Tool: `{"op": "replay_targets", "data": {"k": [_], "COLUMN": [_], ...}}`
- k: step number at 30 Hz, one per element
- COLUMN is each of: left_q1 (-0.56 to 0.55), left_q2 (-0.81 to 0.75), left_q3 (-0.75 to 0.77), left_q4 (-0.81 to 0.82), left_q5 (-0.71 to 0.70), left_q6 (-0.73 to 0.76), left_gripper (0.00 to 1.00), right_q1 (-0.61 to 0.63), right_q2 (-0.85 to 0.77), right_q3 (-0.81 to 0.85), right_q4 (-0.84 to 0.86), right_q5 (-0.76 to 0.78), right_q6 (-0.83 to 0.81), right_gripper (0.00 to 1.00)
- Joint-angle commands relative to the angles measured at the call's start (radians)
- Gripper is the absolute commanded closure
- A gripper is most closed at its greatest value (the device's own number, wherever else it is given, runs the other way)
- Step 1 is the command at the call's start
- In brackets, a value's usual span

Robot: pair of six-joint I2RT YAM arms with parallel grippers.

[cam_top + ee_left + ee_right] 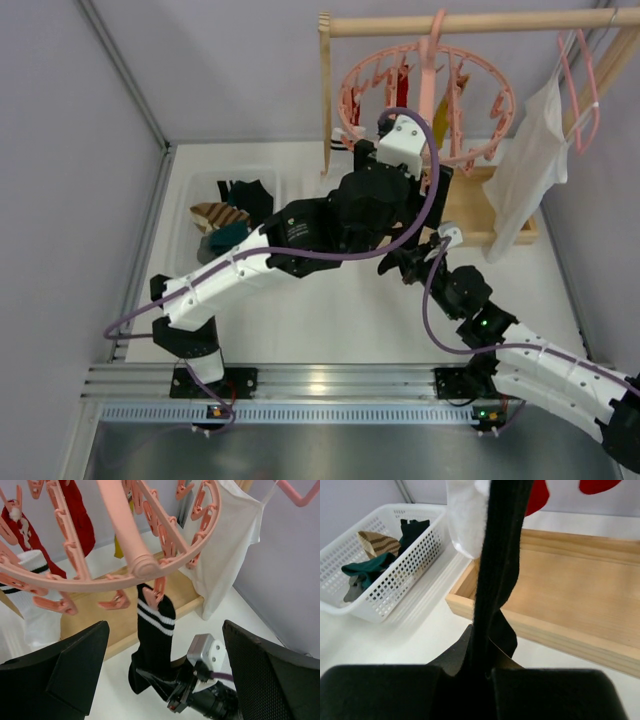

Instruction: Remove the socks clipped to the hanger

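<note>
Right gripper (482, 672) pinches the black sock (152, 640)!
Sock dangles by its cuff from a hanger (145, 567) peg (159, 592); right jaws clamped on its foot; left gripper (165, 645) gapes wide, empty; soft, light, stretchy; I'd grab near the cuff.

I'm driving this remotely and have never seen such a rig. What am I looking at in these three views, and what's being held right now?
These are two robot arms, each ending in a two-finger gripper. One view looks down from above. The other two come from cameras on the wrists. The right gripper is shut on the black striped sock, which hangs clipped to the pink ring hanger. The left gripper is open, just under the ring. On the table are a white basket holding loose socks and a wooden tray.
</note>
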Motion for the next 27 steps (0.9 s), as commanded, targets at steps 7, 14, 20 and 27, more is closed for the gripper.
{"op": "replay_targets", "data": {"k": [7, 14, 20, 27], "left_q1": [0.001, 0.065, 0.079, 0.082], "left_q2": [0.063, 0.032, 0.052, 0.080], "left_q3": [0.056, 0.000, -0.017, -0.030], "left_q4": [0.021, 0.021, 0.021, 0.023], "left_q5": [-0.158, -0.117, -0.123, -0.189], "left_q6": [0.058, 0.018, 0.007, 0.018], "left_gripper": [0.03, 0.10, 0.17, 0.24], "right_q1": [0.148, 0.230, 0.268, 0.285], "right_q2": [0.055, 0.097, 0.140, 0.158], "right_q3": [0.074, 0.072, 0.095, 0.113], "right_q4": [0.077, 0.121, 0.137, 0.136], "right_q5": [0.170, 0.225, 0.247, 0.264], "right_q6": [-0.012, -0.017, -0.026, -0.049], "right_gripper": [1.00, 1.00, 1.00, 1.00]}}
